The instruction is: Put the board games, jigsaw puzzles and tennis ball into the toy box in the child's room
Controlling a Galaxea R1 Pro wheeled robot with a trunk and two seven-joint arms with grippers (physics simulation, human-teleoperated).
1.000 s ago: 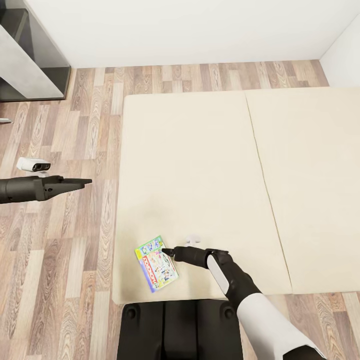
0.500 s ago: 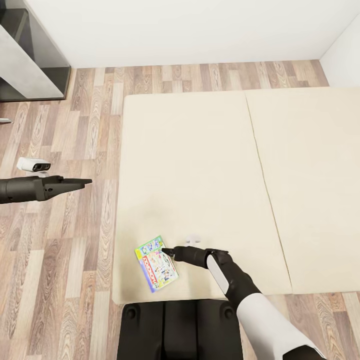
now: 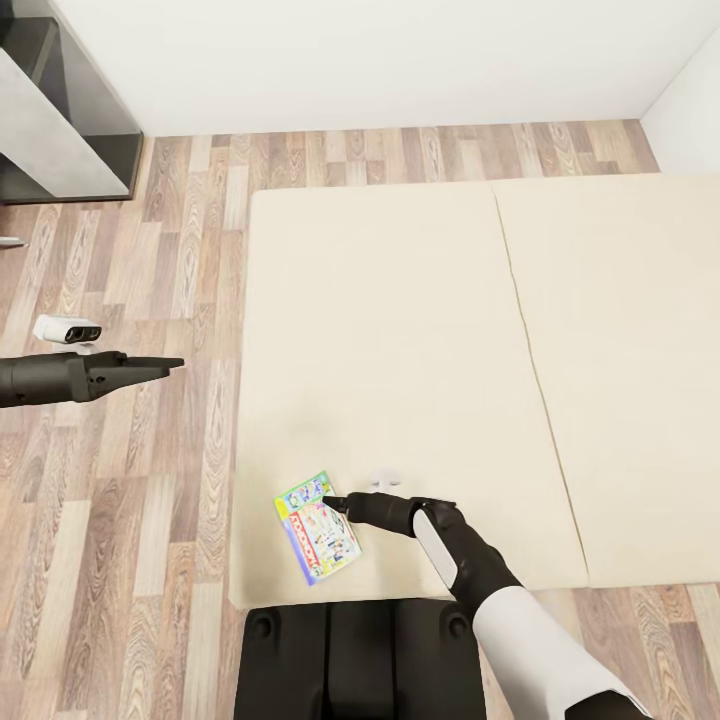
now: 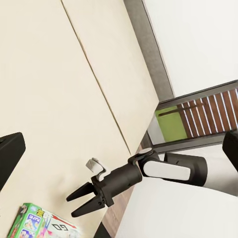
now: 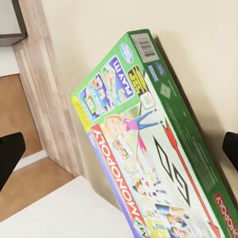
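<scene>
One Monopoly board game [image 3: 317,528] lies flat near the front left corner of the bed [image 3: 420,330]. My right gripper [image 3: 334,503] hovers at its right edge, fingers spread apart, gripping nothing. My left gripper [image 3: 172,364] hangs over the wood floor [image 3: 130,520], open and empty.

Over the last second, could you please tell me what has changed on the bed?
The Monopoly box has stayed in place on the bed, with the right tool at its edge, fingers apart; it is not gripped. The right arm barely moved. The left tool hangs over the floor as before.
</scene>
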